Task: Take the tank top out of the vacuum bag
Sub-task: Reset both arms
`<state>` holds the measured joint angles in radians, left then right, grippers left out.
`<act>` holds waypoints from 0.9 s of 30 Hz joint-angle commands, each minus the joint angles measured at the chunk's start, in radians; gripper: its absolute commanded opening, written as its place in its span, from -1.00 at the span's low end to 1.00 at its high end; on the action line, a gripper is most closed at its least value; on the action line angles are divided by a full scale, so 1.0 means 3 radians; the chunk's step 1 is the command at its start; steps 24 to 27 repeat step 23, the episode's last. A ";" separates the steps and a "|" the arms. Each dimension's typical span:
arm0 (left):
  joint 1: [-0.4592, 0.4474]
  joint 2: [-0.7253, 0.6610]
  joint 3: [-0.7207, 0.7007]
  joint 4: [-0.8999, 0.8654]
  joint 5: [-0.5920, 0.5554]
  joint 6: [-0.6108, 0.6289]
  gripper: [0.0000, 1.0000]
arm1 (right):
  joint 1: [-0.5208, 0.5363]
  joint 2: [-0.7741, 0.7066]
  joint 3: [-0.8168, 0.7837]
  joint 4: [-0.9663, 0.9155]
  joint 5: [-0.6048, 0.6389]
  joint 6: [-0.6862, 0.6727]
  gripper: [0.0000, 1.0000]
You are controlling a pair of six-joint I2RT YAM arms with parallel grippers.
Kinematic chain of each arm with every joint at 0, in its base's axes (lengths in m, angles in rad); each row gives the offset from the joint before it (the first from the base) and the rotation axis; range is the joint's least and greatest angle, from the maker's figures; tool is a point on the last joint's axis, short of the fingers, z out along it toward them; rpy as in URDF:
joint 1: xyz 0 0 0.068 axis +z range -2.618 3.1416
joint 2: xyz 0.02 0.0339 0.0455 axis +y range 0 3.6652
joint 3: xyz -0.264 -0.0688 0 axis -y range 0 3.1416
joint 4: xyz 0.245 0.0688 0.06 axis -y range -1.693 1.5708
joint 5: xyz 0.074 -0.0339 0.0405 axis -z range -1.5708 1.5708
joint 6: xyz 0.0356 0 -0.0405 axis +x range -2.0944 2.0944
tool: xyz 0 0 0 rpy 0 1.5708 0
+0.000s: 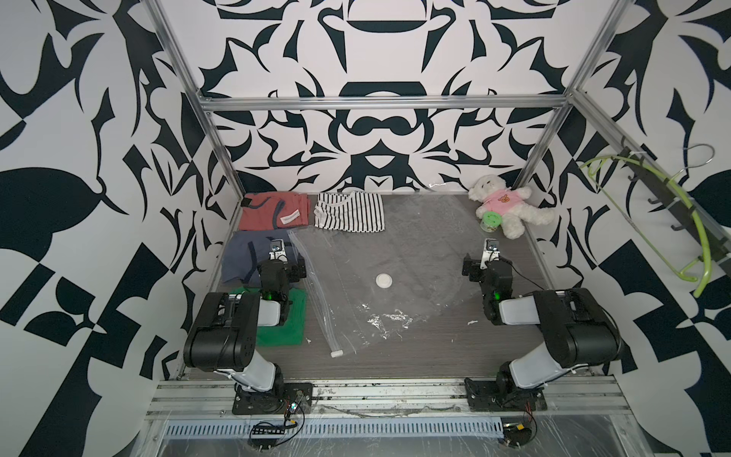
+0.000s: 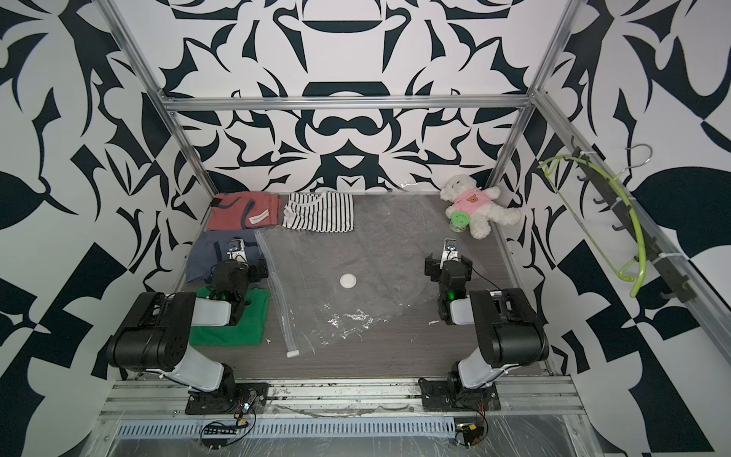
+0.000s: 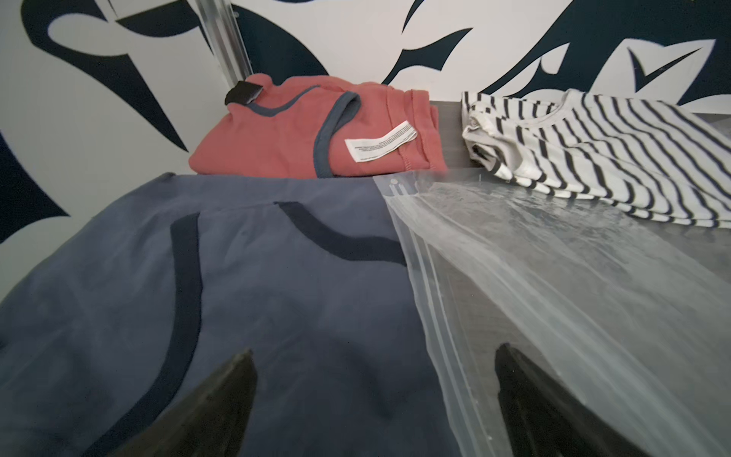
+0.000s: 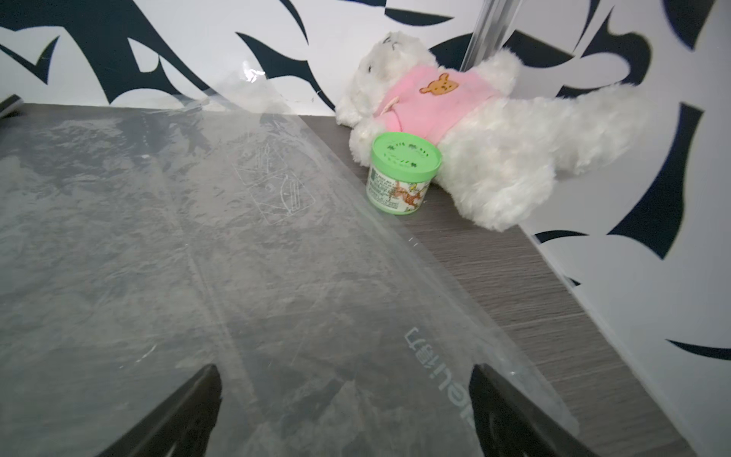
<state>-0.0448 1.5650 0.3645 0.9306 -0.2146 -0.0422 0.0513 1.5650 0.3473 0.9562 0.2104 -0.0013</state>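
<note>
Left hand: jaws wide apart, gripping nothing, poised over blue tank top beside the zip strip. Right hand: likewise agape and empty, above the vacuum bag. Bag lies flat on the desk, apparently empty; extraction judged complete. Any withdrawal should rise straight, avoiding snagged film. Mouth faces the left arm, slider clip at the zip's near end; long axis appears to run across toward the far right corner.

green cloth: partly under left arm | care label: unreadable (too small) | vacuum bag: cropped
</note>
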 commanded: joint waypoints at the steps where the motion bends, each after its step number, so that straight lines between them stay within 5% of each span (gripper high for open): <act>1: 0.0006 -0.0062 0.0038 -0.0126 0.0117 -0.0064 0.99 | 0.0003 -0.0048 0.0020 -0.0151 -0.0187 0.0150 1.00; 27: 0.0032 -0.0056 0.0066 -0.0172 0.0168 -0.0079 0.98 | 0.0005 -0.0052 0.0048 -0.0206 -0.0193 0.0160 1.00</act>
